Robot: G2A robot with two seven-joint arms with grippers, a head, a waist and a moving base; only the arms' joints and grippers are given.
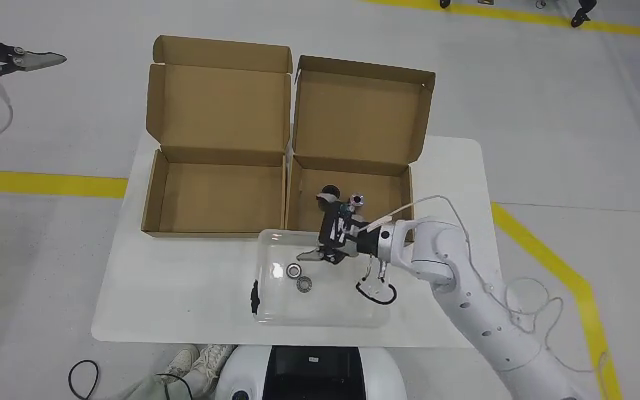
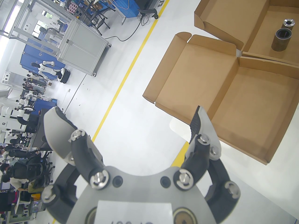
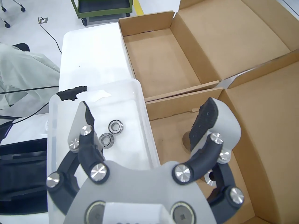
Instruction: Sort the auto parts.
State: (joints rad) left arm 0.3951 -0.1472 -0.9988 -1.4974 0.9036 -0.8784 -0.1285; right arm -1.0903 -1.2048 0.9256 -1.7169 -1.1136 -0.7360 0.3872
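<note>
From above, your right gripper point(image 1: 335, 240) hangs over the line where the clear bin point(image 1: 340, 305) meets the right-hand box point(image 1: 385, 195). Its fingers are apart and hold nothing. Two bearings point(image 1: 295, 270) lie close together on the bin floor, just beside the gripper. I judge one of them to be your next pick. Come down straight over one bearing so the fingers straddle it alone and catch neither its neighbour nor the bin wall. The left-hand box point(image 1: 215, 197) shows a bare floor. The arm covers part of the right-hand box, so you cannot read its contents here.

In the left wrist view, your left gripper point(image 2: 127, 113) sits off to the side of the boxes, fingers spread wide with nothing between them. A dark sleeve point(image 2: 282, 39) and a smaller silver cylinder point(image 2: 288, 23) stand upright, touching or nearly so, in the farther box. The frame edge cuts that box, so you cannot tell what else it holds.

In the right wrist view, the fingers point(image 3: 204, 120) stand open, one over the bin and one over the box. The bearings point(image 3: 116, 126) lie just past the bin-side finger. The other finger hides most of a dark part point(image 3: 186, 141) in the box. A silver glint point(image 3: 208, 177) under the gripper body is too hidden to name.
</note>
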